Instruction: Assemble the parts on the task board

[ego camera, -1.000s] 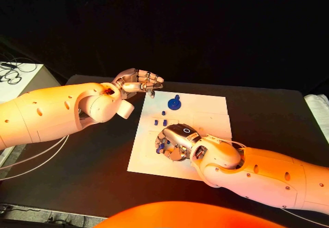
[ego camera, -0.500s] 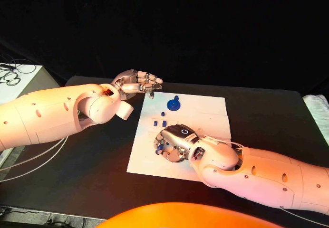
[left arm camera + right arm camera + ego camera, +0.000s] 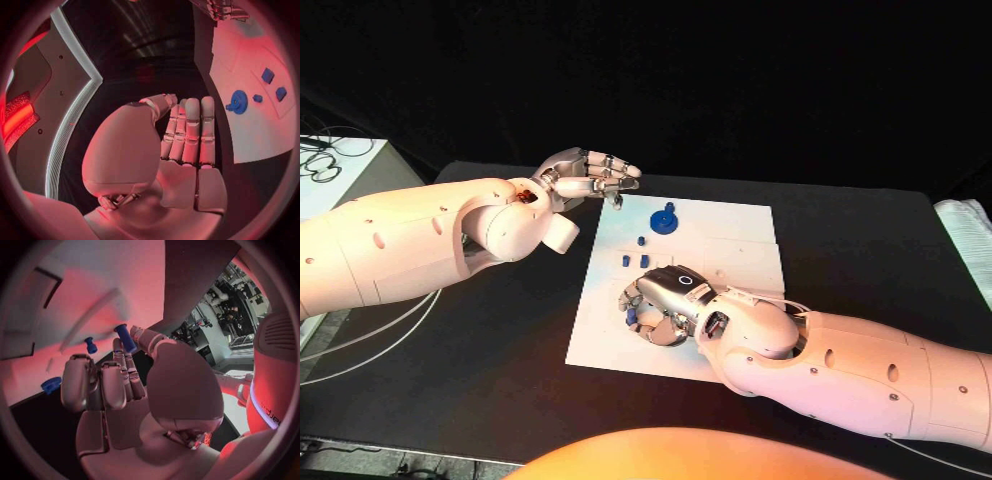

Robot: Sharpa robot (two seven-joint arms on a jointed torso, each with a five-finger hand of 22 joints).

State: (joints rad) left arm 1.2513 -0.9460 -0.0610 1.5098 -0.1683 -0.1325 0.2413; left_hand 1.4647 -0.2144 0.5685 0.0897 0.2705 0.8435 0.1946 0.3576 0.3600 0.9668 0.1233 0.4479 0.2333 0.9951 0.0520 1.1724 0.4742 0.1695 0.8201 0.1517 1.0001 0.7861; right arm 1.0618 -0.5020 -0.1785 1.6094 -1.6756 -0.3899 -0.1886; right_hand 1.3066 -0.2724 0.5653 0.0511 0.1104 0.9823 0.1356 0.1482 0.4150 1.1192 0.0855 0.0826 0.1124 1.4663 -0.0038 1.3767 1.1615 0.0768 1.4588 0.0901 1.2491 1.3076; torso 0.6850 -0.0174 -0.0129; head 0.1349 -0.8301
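Black table (image 3: 473,330) under it all. At nine o'clock — a pale unit (image 3: 351,170), dark cables (image 3: 329,155) coiled on top.

Head view: looks down from high up at the black table (image 3: 877,240), far enough to see both arms and the whole white task board (image 3: 733,225).
Left wrist view: sits right behind the left hand (image 3: 181,145) and looks past its fingers. The board (image 3: 250,100) is off to one side, a little way off.
Right wrist view: sits right behind the right hand (image 3: 125,385), very close to the board (image 3: 81,305).
Shared: all three see the board and the blue gear part (image 3: 666,219) (image 3: 238,102) (image 3: 51,385).
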